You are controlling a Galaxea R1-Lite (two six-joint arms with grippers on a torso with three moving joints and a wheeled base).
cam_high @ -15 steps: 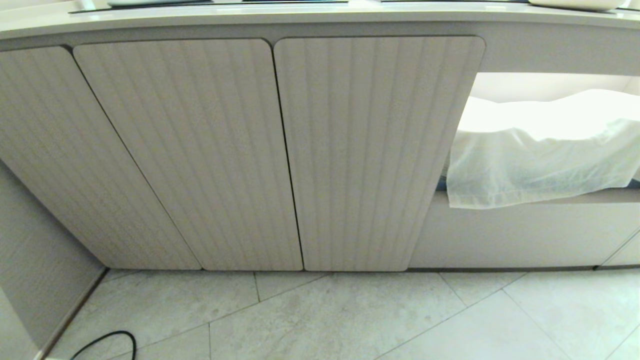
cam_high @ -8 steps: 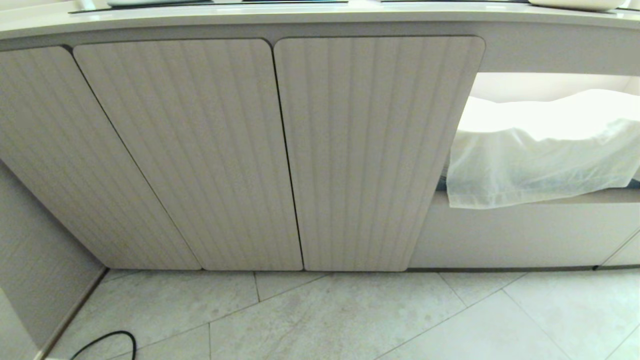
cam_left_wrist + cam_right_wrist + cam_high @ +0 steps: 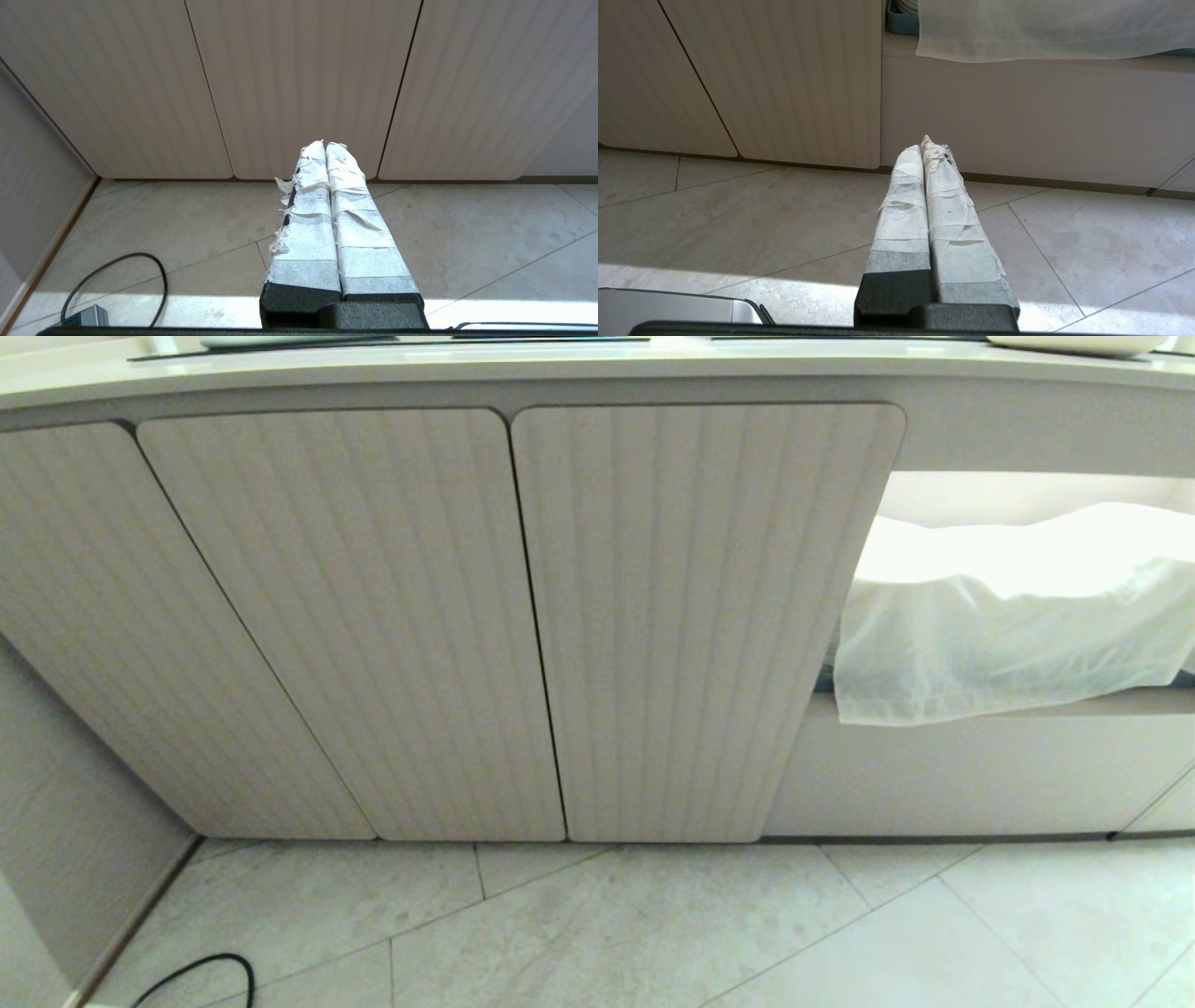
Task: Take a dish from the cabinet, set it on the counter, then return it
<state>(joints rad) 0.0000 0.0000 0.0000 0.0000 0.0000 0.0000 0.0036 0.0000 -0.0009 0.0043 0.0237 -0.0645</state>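
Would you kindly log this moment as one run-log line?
stage: before opening | beige ribbed cabinet doors: closed | left gripper: shut, empty, above floor | right gripper: shut, empty, above floor | dish: unseen

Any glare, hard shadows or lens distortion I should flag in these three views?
Head view: the white cloth in the open shelf is blown out, and the counter edge bows from the wide lens. Left wrist view: a hard sunlit band crosses the floor behind the left hand. Right wrist view: the same bright strip lies behind the right hand; the cabinet is evenly lit.
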